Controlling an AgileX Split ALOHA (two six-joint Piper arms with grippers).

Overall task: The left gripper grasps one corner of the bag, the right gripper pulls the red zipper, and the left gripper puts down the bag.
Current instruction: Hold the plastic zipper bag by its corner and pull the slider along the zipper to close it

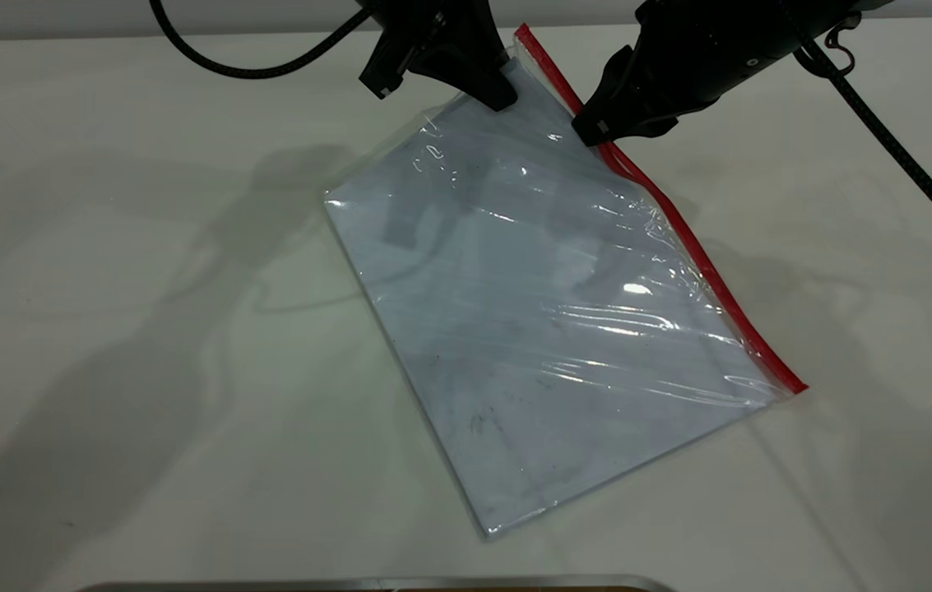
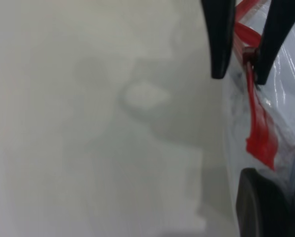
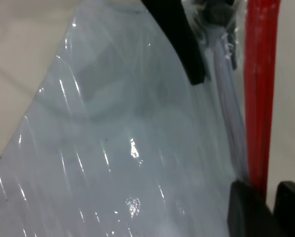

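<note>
The bag (image 1: 548, 312) lies slanted on the white table, its far corner lifted. My left gripper (image 1: 503, 99) is shut on that corner, and the left wrist view shows it (image 2: 284, 195) pinching the plastic beside the end of the red strip. The red zipper (image 1: 679, 238) runs along the bag's right long edge. My right gripper (image 1: 595, 131) is closing on the zipper a short way below the held corner. In the right wrist view the red zipper (image 3: 260, 98) passes between the right gripper's (image 3: 272, 202) fingers. The slider tab (image 2: 249, 57) sits between those fingers.
The white table (image 1: 145, 329) extends to the left and front of the bag. A metal edge (image 1: 367, 585) runs along the near table border. The right arm's braided cable (image 1: 910, 164) hangs across the far right.
</note>
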